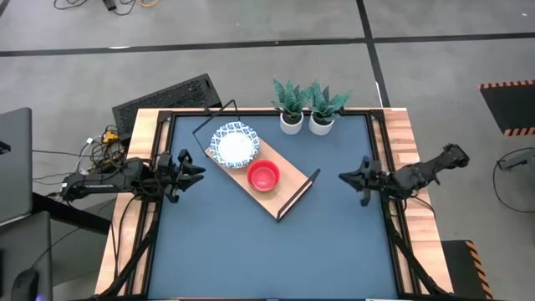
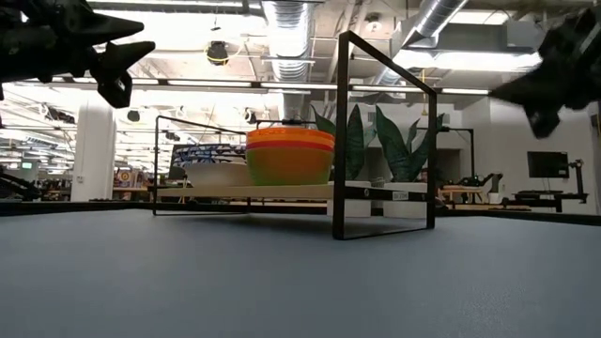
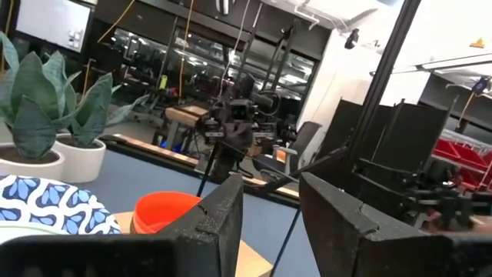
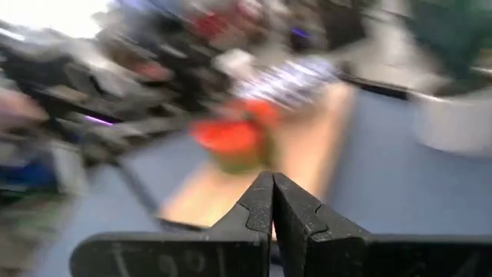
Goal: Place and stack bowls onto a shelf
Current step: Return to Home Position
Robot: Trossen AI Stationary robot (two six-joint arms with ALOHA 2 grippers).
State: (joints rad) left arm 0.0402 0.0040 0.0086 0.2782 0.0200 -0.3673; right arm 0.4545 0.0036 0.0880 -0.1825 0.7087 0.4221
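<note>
The shelf (image 1: 282, 186), a light-wood board with black wire frames, lies slantwise at mid table. On it rest the white blue-patterned bowls (image 1: 234, 144) and, beside them, a stack of plain coloured bowls with red on top (image 1: 262, 176) (image 2: 289, 155). My left gripper (image 1: 194, 170) hovers left of the shelf, open, with nothing between its fingers (image 3: 269, 208). My right gripper (image 1: 347, 177) hovers right of the shelf, shut and empty (image 4: 273, 200). Both point toward the shelf and stand clear of the table.
Two small white pots with green plants (image 1: 306, 109) stand at the far edge, to the right of the shelf's far end. The shelf's upright wire frames (image 2: 385, 141) rise at both ends. Bare blue tabletop (image 1: 267, 259) stretches to the near edge.
</note>
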